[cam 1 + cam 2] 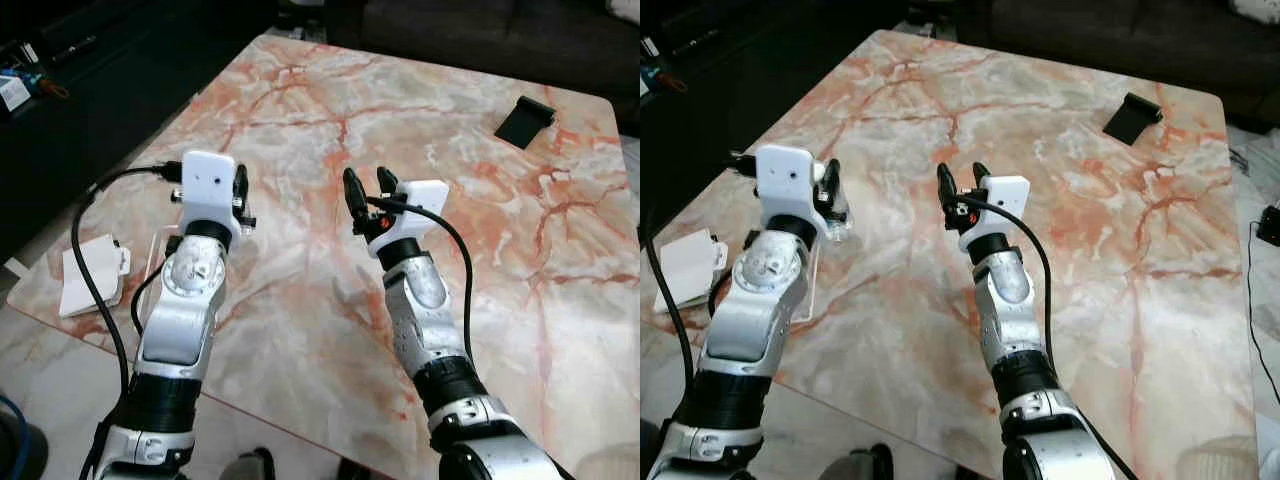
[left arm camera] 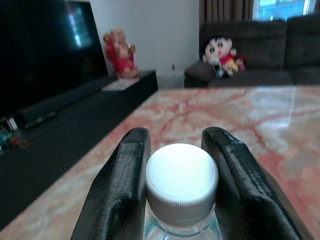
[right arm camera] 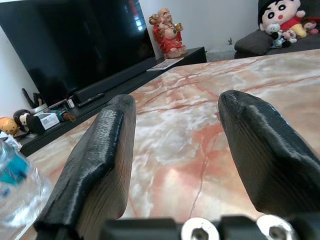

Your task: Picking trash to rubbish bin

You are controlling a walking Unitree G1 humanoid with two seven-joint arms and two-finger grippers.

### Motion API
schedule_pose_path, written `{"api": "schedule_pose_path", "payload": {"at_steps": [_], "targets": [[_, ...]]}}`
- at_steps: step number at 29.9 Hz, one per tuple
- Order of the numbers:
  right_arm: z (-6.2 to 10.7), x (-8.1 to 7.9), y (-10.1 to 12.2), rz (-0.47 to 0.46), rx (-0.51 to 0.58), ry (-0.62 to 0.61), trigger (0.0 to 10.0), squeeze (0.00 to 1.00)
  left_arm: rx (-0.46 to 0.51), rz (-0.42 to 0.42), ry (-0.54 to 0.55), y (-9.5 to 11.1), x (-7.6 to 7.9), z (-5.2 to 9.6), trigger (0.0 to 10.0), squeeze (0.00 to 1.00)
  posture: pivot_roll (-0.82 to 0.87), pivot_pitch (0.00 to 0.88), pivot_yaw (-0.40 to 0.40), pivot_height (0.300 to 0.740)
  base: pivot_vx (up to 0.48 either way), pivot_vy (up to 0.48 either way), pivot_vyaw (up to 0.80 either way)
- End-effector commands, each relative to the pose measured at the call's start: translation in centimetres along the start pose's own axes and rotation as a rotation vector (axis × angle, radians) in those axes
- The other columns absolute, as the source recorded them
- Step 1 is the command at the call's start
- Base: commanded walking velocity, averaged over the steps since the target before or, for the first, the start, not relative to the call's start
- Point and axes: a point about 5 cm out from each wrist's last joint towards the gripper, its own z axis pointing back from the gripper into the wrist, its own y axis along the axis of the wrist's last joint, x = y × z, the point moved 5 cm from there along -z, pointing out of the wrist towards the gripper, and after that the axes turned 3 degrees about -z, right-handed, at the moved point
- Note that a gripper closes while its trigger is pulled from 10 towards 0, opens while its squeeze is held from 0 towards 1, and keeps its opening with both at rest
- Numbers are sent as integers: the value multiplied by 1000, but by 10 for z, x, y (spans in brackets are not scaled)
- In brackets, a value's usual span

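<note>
**Spotter:** Start with the big stuff. What's under you?

**Operator:** I see the marble table (image 1: 420, 120), pink-veined, with both arms raised over its near half. Beyond the right gripper (image 1: 366, 188), well apart toward the far corner, lies a small black object (image 1: 524, 121). Off to the outside of the left gripper (image 2: 180, 165), near the table edge, sits a white folded packet (image 1: 92, 272).

**Spotter:** And the trash itself?

**Operator:** It's a clear plastic bottle (image 2: 181, 200) with a white cap (image 2: 182, 175), standing upright between my left fingers (image 2: 125, 185). Both pads touch the neck just under the cap, so that gripper is clamped on the bottle. From the head camera I can only make out a sliver of it by the wrist; I think the body hangs below the fingers, but the arm covers it.

**Spotter:** Right side?

**Operator:** Spread wide, nothing between the fingers (image 3: 100, 165), table showing through the gap. The bottle sits just off to its side.
</note>
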Motion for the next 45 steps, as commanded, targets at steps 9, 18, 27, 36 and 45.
{"api": "schedule_pose_path", "payload": {"at_steps": [9,18,27,36,45], "targets": [[-7,-3,19,-3,59,5,10000,0,79,-56,31,1,-2,0,10000,0,134,161,-14,740,0,0,0],[-7,-4,22,-2,69,10,10000,0,108,-52,19,1,2,1,10000,0,136,147,-14,740,0,0,0],[-8,-5,22,-4,70,15,10000,0,130,-56,18,4,2,1,10000,0,137,140,-14,740,0,0,0],[-6,-4,20,0,64,16,10000,0,142,-51,19,6,3,1,10000,0,134,149,-16,740,-225,0,0],[-5,-3,20,2,60,13,10000,0,144,-50,21,5,3,1,10000,0,133,156,-18,740,-57,0,0]]}}
